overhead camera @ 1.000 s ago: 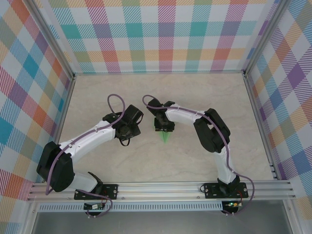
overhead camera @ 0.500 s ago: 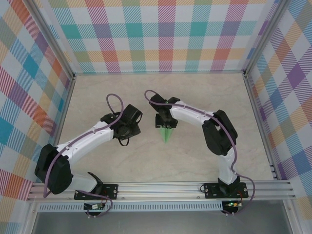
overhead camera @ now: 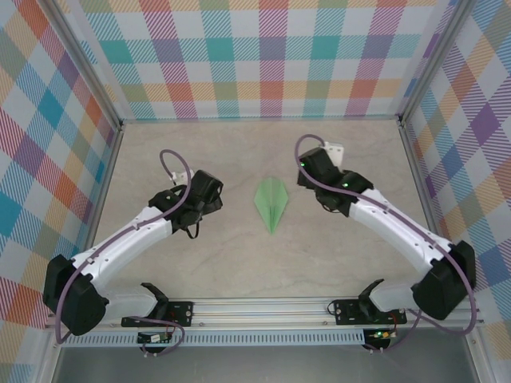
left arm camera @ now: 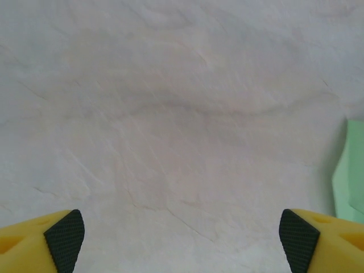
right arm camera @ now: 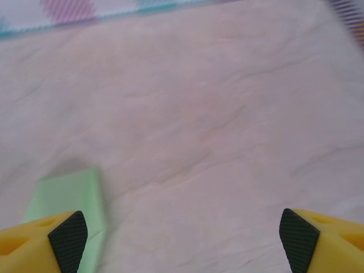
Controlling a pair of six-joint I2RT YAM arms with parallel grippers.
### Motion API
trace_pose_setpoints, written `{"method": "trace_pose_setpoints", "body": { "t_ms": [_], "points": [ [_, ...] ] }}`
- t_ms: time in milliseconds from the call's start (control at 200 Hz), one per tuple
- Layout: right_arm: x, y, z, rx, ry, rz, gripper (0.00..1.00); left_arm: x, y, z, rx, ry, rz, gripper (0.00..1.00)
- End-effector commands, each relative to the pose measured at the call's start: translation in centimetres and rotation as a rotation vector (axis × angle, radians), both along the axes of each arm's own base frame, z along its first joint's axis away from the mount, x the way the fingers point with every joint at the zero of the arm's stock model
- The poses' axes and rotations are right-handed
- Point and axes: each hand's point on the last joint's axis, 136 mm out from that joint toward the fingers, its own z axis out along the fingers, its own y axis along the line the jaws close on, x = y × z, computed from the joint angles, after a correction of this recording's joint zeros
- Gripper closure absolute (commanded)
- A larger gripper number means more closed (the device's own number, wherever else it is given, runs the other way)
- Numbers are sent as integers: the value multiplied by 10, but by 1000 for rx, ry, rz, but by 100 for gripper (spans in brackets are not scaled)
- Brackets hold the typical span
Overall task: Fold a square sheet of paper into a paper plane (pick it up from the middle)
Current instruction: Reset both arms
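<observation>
The square sheet of paper lies flat mid-table, folded into a pale mint-green paper plane (overhead camera: pixel 271 203) whose sharp tip points toward the near edge. My left gripper (overhead camera: pixel 211 191) hangs to its left, apart from it and open; the left wrist view has bare table between the fingertips (left arm camera: pixel 182 239) and an edge of the paper plane (left arm camera: pixel 350 173) at the far right. My right gripper (overhead camera: pixel 313 167) hangs to the plane's right, a little farther back, also open and empty (right arm camera: pixel 182 239). In the right wrist view a piece of the paper plane (right arm camera: pixel 65 196) lies by the left finger.
The pale marbled table (overhead camera: pixel 351 255) is bounded by checked walls (overhead camera: pixel 263 56) at the back and sides. An aluminium rail (overhead camera: pixel 263 307) with both arm bases runs along the near edge.
The right gripper let go of the paper plane, opened and swung away to the right and back. The left gripper opened and drew slightly left. The plane now lies uncovered on the table.
</observation>
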Motion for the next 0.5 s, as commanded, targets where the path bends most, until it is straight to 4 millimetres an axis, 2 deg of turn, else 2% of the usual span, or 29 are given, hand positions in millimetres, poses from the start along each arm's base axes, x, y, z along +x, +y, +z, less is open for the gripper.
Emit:
{"method": "trace_pose_setpoints", "body": {
  "t_ms": [0, 95, 160, 205, 315, 405, 495],
  "points": [
    [14, -57, -13, -187, -58, -110, 1, 12, 49, 16, 237, -102, 92, 2],
    [17, -94, -42, -232, -13, -177, 0, 23, 68, 23, 314, -165, 128, 0],
    [23, -102, -67, -236, 17, -134, 0, 30, 79, 22, 339, -210, 147, 0],
    [26, -107, -77, -220, 8, -134, 0, 32, 89, 21, 340, -229, 176, 0],
    [33, -102, -106, -144, 10, -37, 0, 36, 119, 6, 310, -248, 244, 0],
    [44, -96, -118, -120, -23, 35, 0, 40, 138, -9, 303, -258, 268, 0],
    [54, -86, -125, -115, -82, 114, 0, 45, 146, -21, 318, -253, 251, 0]
  ]
}}
